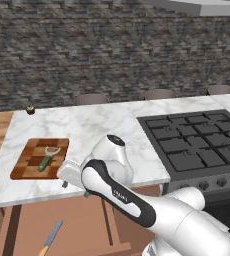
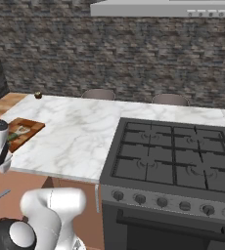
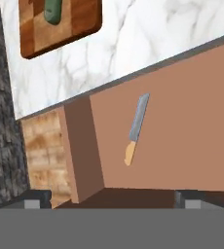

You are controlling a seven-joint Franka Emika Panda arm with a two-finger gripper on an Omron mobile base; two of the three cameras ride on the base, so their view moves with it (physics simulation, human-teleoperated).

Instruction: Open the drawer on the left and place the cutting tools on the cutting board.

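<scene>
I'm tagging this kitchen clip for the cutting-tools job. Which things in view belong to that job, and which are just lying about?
Belongs to the job:
- drawer, pulled open
- knife, lying in the drawer
- peeler, already on the board
- cutting board
- claw, open above the drawer

Just lying about:
- stove
- small dark object at the counter's back edge

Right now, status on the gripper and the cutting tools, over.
Gripper open, empty, above the open drawer. Peeler already on the cutting board. Knife lies flat in the drawer, nothing blocking it.
</scene>
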